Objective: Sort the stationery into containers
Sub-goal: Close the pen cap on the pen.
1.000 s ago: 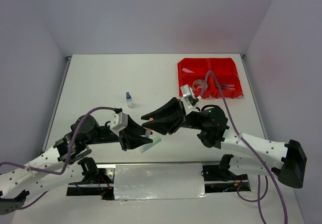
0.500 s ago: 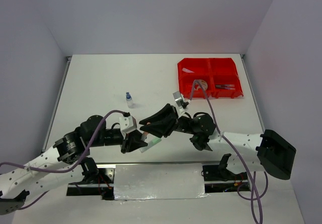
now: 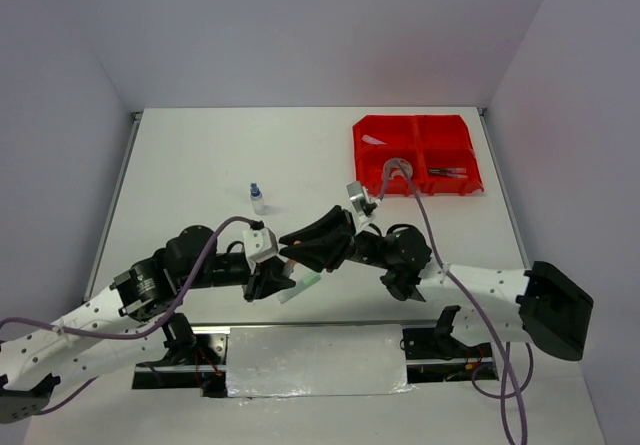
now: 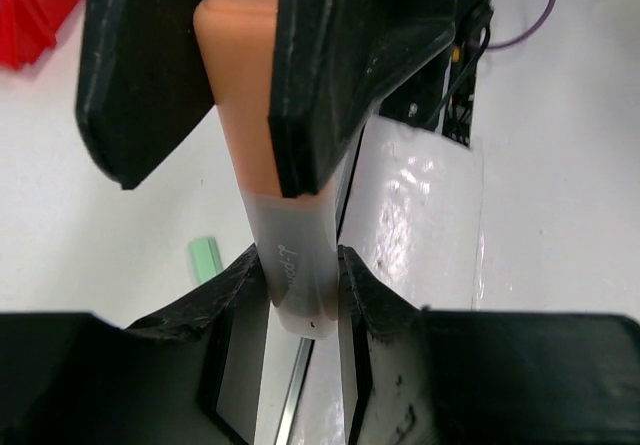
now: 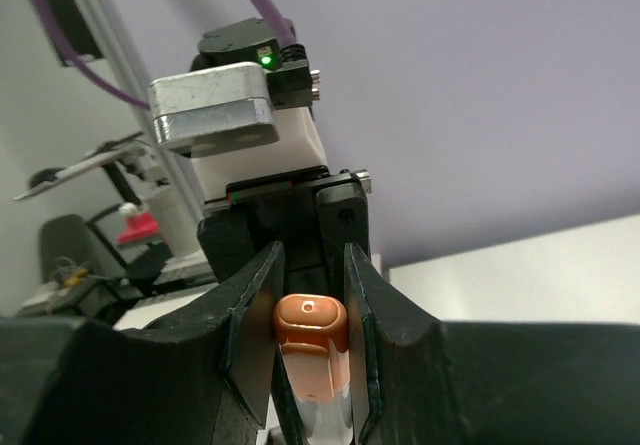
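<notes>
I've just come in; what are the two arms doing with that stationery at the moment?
The arms appear to be passing an item between them. The left gripper and the right gripper are both closed on one orange highlighter. The left pinches its pale end and the right its orange end. A green highlighter lies on the table just beside them, and a small blue-capped bottle stands farther back. The red bins at the far right already hold a few items.

Orange highlighter (image 4: 240, 105) gripped at both ends; green highlighter (image 4: 206, 261) flat; bottle (image 3: 257, 199) upright; red bins (image 3: 360, 155) seemingly part-filled.
</notes>
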Motion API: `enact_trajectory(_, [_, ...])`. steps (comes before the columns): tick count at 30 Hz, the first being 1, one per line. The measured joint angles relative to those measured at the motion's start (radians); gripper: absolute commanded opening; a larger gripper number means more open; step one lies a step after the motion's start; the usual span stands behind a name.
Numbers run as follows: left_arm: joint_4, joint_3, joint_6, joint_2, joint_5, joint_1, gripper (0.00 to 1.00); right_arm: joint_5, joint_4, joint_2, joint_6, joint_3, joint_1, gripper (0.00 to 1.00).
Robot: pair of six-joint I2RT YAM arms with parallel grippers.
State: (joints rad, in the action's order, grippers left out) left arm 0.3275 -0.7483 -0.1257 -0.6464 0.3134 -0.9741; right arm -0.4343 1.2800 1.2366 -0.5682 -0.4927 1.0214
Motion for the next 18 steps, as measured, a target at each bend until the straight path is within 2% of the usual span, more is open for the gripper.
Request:
enact_trajectory(2, [-0.047, 0.0, -0.002, -0.014, 0.003, 0.0, 0.0, 0.033, -0.15, -0.08, 0.027, -0.03, 0.002, 0.01])
enact_trajectory(5, [-0.138, 0.0, -0.013, -0.023, 0.011, 0.0, 0.0, 0.084, -0.323, -0.166, 0.062, -0.083, 0.01, 0.09])
enact_trajectory(6, [-0.178, 0.002, -0.016, -0.024, 0.019, 0.0, 0.0, 0.103, -0.384, -0.196, 0.075, -0.105, 0.014, 0.19])
enact_trajectory(8, [-0.236, 0.01, -0.03, -0.024, 0.042, -0.002, 0.0, 0.127, -0.478, -0.243, 0.1, -0.135, 0.021, 0.24])
enact_trajectory(9, [-0.258, 0.016, -0.035, -0.024, 0.057, -0.003, 0.0, 0.131, -0.517, -0.262, 0.111, -0.145, 0.024, 0.36])
enact_trajectory(12, [-0.304, 0.039, -0.038, -0.024, 0.085, -0.002, 0.0, 0.128, -0.62, -0.299, 0.12, -0.163, 0.03, 0.54])
enact_trajectory(18, [-0.378, 0.06, -0.044, -0.024, 0.114, 0.001, 0.0, 0.129, -0.787, -0.337, 0.129, -0.19, 0.03, 0.74])
